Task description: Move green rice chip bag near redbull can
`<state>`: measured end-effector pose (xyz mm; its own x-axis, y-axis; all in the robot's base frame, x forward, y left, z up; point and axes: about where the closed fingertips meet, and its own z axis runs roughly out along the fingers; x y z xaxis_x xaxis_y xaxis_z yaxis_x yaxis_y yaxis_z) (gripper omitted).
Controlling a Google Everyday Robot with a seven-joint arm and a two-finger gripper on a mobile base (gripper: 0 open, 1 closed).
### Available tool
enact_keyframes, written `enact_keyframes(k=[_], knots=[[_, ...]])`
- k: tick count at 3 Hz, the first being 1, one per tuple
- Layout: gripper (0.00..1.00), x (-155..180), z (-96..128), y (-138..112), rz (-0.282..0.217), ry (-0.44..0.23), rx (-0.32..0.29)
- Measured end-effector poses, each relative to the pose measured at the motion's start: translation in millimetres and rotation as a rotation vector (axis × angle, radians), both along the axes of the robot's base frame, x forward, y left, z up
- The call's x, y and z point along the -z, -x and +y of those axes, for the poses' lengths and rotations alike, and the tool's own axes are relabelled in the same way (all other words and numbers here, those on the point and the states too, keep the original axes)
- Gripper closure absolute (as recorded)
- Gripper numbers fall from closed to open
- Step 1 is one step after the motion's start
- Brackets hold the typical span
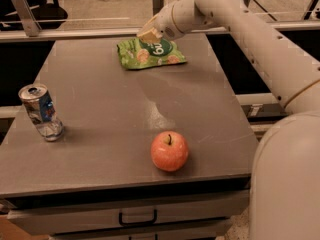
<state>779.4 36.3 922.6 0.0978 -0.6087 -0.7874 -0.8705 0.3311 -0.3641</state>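
The green rice chip bag [150, 53] lies flat at the far middle of the grey table [115, 109]. My gripper [148, 34] hangs just above the bag's far edge, on the arm [240, 19] that reaches in from the right; it holds nothing that I can see. The redbull can [41, 112] stands upright, slightly tilted, near the table's left edge, far from the bag.
A red apple [170, 151] sits near the front edge, right of centre. A drawer with a dark handle [137, 218] is under the tabletop. Metal rails [75, 31] run behind the table. The robot's white body [287, 184] fills the lower right.
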Motion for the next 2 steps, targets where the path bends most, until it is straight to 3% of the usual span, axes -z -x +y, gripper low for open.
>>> enact_keyframes(k=[1,2], knots=[[1.0,-42.1,4.8,21.9,-0.07,-0.004,-0.041],[1.0,-42.1,4.8,21.9,-0.07,-0.004,-0.041]])
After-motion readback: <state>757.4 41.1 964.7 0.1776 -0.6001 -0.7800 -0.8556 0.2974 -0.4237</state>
